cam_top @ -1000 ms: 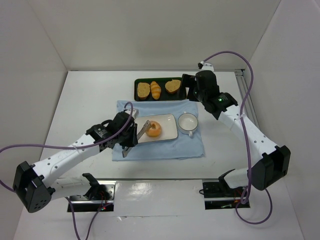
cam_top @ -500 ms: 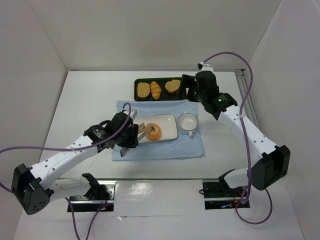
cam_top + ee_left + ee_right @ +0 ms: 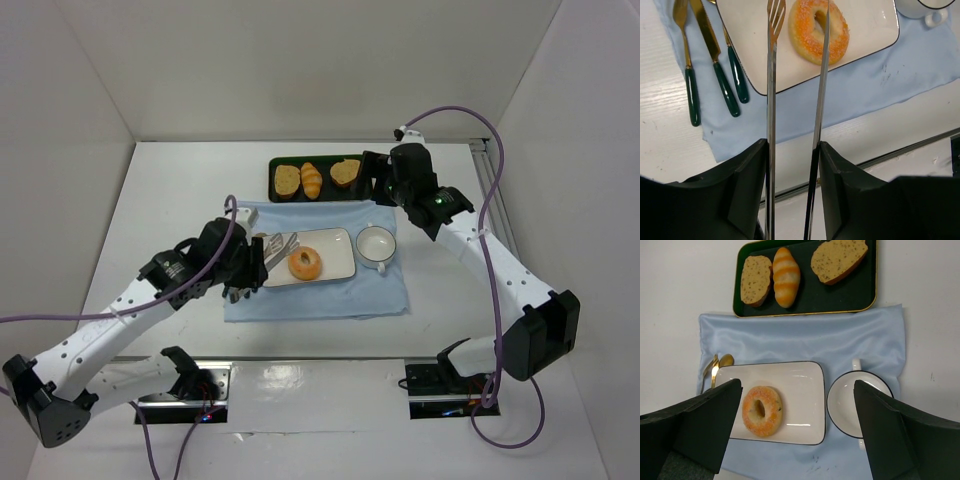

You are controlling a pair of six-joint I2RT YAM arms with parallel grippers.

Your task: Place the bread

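Tongs (image 3: 771, 100) are clamped in the left gripper (image 3: 792, 145), their blades parted with nothing between them. The bread (image 3: 817, 30) lies flat on the white plate (image 3: 875, 30) on the blue cloth (image 3: 865, 85) at mid-worktop, so it is judged already set down. The right gripper (image 3: 797, 385) is held wide apart and empty toward the far edge, presumably to stay clear.
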